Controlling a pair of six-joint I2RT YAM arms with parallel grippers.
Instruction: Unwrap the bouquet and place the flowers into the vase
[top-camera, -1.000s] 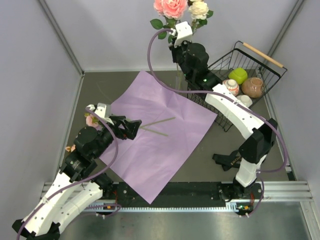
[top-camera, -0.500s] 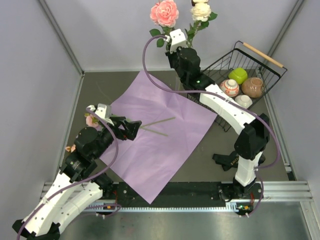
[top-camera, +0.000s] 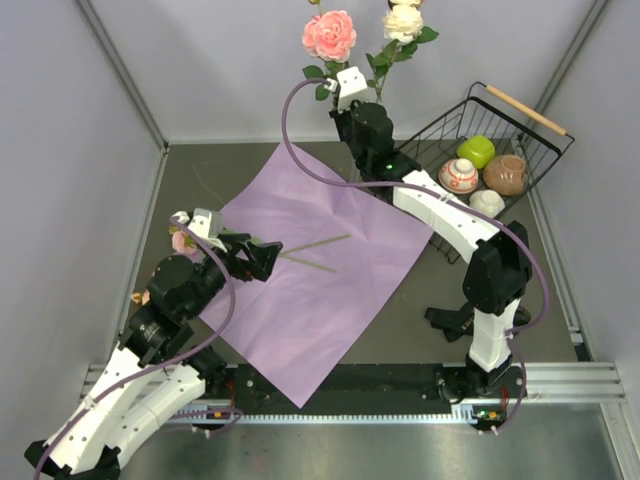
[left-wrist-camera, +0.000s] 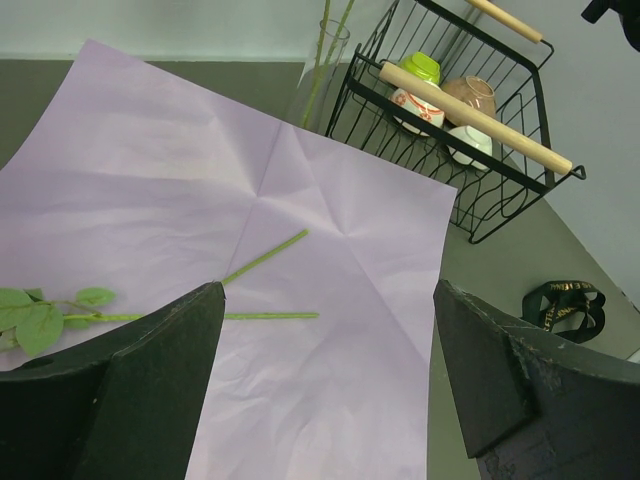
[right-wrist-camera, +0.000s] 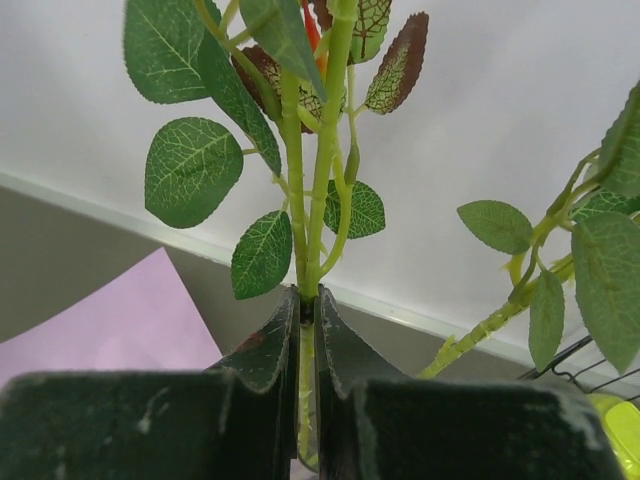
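At the back wall, the right gripper (right-wrist-camera: 308, 310) is squeezed tight on the stems of the flowers (top-camera: 329, 33), whose lower ends sit in the vase (left-wrist-camera: 322, 70). The left gripper (left-wrist-camera: 328, 290) hangs wide open over the purple paper (top-camera: 310, 250), where two loose stems (left-wrist-camera: 265, 258) lie.

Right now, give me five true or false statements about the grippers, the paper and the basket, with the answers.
1. The right gripper is shut on green flower stems. True.
2. The left gripper grips a stem. False: it is open above the paper sheet, holding nothing.
3. The paper sheet is rolled into a cone. False: it lies spread flat.
4. Two thin stems lie on the paper sheet. True.
5. The wire basket is empty. False: it holds a green cup and small bowls.
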